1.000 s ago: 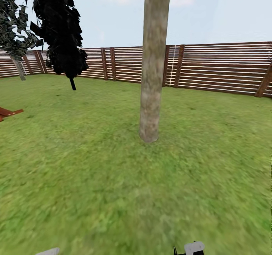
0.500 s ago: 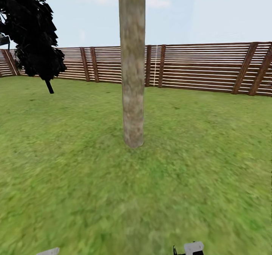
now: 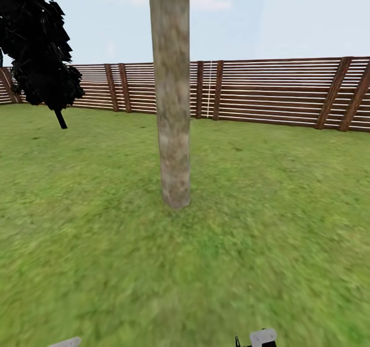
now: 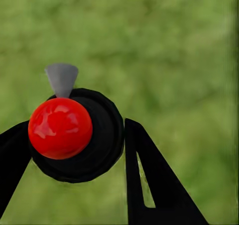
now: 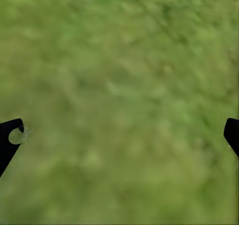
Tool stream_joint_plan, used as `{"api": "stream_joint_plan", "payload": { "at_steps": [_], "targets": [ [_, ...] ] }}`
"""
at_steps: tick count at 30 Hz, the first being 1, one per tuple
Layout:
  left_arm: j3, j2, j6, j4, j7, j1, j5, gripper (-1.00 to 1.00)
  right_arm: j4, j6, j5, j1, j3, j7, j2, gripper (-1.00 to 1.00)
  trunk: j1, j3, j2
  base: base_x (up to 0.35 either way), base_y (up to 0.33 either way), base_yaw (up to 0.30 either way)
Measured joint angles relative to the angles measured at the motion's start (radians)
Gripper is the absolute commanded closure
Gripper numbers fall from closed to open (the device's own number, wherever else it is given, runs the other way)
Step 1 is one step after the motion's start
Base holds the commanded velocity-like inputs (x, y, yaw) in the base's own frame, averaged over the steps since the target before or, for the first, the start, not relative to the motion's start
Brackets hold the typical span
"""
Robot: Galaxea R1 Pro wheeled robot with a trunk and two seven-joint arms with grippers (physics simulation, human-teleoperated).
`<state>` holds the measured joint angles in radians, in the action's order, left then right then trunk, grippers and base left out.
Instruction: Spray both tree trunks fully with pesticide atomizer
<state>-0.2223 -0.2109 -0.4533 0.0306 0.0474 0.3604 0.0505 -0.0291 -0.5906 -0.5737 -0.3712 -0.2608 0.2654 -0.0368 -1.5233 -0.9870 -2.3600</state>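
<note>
The left gripper [image 4: 74,150] jaws hold the atomizer [image 4: 74,135]. The right gripper [image 5: 119,135] jaws are wide over grass [image 5: 119,60]. A trunk [image 3: 172,105] stands ahead.

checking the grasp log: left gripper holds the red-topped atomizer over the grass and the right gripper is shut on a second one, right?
Not quite. The left gripper does hold the red-topped atomizer over the grass, but the right wrist view shows the right gripper open, its fingertips far apart with just grass between them.
</note>
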Motion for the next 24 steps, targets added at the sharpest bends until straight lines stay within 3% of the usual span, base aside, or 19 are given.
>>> {"api": "stream_joint_plan", "payload": {
  "at_steps": [20, 22, 24],
  "targets": [
    [0.003, 0.002, -0.001, 0.012, -0.004, 0.000, -0.007, 1.00, -0.005, 0.002, -0.001, 0.000, -0.003, 0.002, 0.008, -1.00, 0.000, 0.000, 0.000, 0.338, -0.025, 0.000],
    [0.004, 0.002, 0.000, 0.019, -0.002, 0.001, -0.025, 1.00, -0.046, 0.003, -0.003, 0.000, -0.001, -0.005, 0.007, -1.00, 0.000, 0.000, 0.000, 0.261, 0.000, 0.000],
    [0.008, 0.001, -0.001, 0.055, 0.000, 0.002, -0.055, 1.00, -0.152, 0.005, -0.003, 0.000, 0.001, -0.077, 0.006, -1.00, 0.000, 0.000, 0.000, 0.076, 0.000, 0.000]
  ]
}}
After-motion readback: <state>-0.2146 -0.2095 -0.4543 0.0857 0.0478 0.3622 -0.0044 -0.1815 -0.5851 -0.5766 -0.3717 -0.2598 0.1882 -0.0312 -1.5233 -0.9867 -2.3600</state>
